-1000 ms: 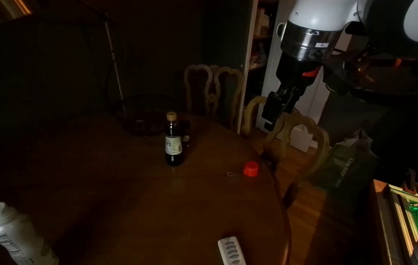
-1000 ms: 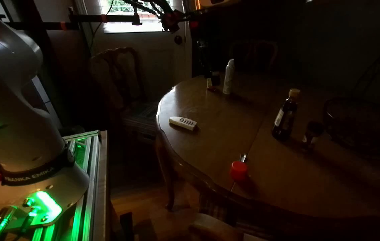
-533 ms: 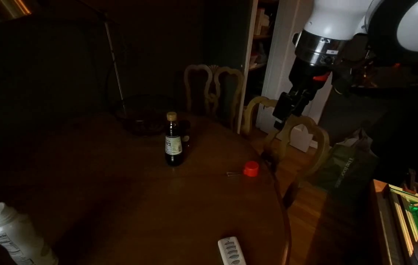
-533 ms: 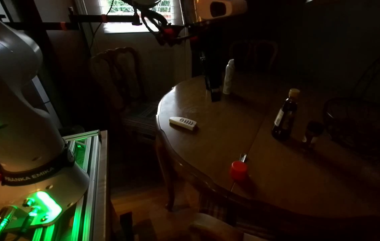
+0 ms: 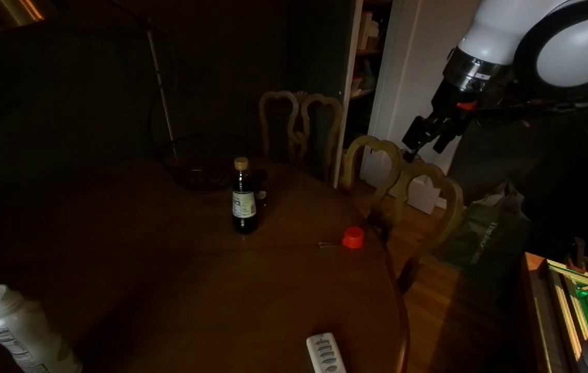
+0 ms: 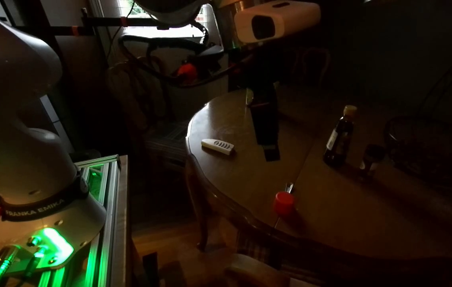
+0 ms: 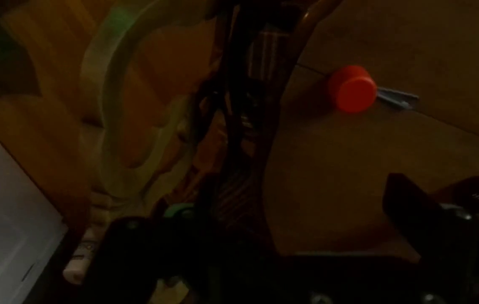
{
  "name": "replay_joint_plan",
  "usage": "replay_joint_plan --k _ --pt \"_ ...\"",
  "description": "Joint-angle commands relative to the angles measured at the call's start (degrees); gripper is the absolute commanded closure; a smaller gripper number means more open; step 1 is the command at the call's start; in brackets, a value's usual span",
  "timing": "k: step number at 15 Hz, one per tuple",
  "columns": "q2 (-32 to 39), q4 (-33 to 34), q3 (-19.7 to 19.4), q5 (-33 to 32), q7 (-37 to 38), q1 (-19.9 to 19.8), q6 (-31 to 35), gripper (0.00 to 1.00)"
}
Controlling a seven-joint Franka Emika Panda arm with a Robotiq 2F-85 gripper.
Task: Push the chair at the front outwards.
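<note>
The chair [image 5: 401, 181] is light tan wood with a rounded, looped open back. It stands at the table's edge in an exterior view. Its top rail shows at the bottom of an exterior view [image 6: 257, 270]. In the wrist view its back [image 7: 99, 80] is at the left, with striped seat fabric partly under the table. My gripper [image 5: 423, 153] is black, open and empty, and appears just above the chair's top rail. It also shows dark against the table in an exterior view [image 6: 272, 153]. In the wrist view the fingers [image 7: 302, 177] are apart, with the table edge between them. Contact is not visible.
The table [image 5: 262, 290] bears a dark bottle [image 5: 243, 204], a red cup [image 5: 353, 237], a white remote-like object [image 5: 325, 352] and a white can [image 5: 29, 331]. Another chair [image 5: 336, 129] stands behind. A green bag [image 5: 485, 238] is on the floor. The scene is dark.
My gripper has moved right and slightly up in an exterior view, and down and nearer the camera in an exterior view. The chair and the table items have not moved.
</note>
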Motion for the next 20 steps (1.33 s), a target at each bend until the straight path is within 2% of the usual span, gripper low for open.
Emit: replay_joint_plan --k 1,2,3,5,12,20 --pt "0.9 0.1 -3.0 -0.8 -0.1 -4.2 -0.6 0.0" --pt "1.6 0.1 -2.1 -2.7 2.2 -6.8 -2.1 0.0" --pt "0.3 0.1 -2.5 -0.8 0.0 -4.1 -0.8 0.0" --pt "0.9 0.1 -3.0 -1.4 0.2 -5.8 -1.4 0.0" --pt "3.4 0.7 -3.3 -2.2 1.3 -7.1 -0.2 0.0" --pt "13.2 0.6 -11.6 0.1 -1.6 -8.0 6.1 0.0"
